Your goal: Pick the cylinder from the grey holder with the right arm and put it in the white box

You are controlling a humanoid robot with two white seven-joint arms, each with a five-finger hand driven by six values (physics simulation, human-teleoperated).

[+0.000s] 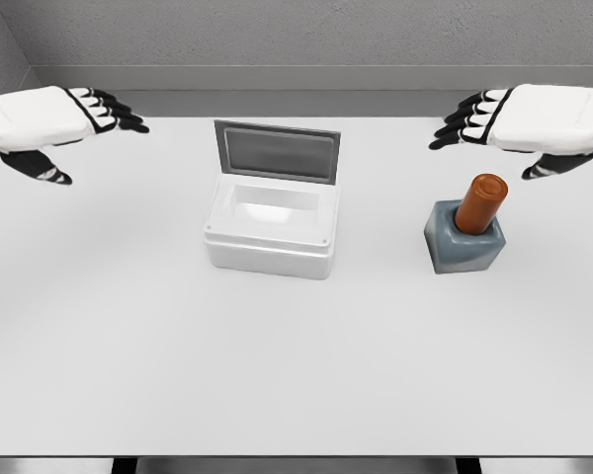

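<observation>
One orange-brown cylinder (480,202), seated in one grey holder (463,247) just below the right hand (534,123). One white box (271,229) (lid raised) between both hands. Two hands counted, the left hand (49,123) opposite. One table (296,375).

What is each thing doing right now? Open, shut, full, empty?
White box: lid up, open, empty.
Cylinder: standing upright in the grey holder.
Grey holder: on the table, holding the cylinder.
Left hand: open, holding nothing.
Right hand: open, holding nothing.
</observation>
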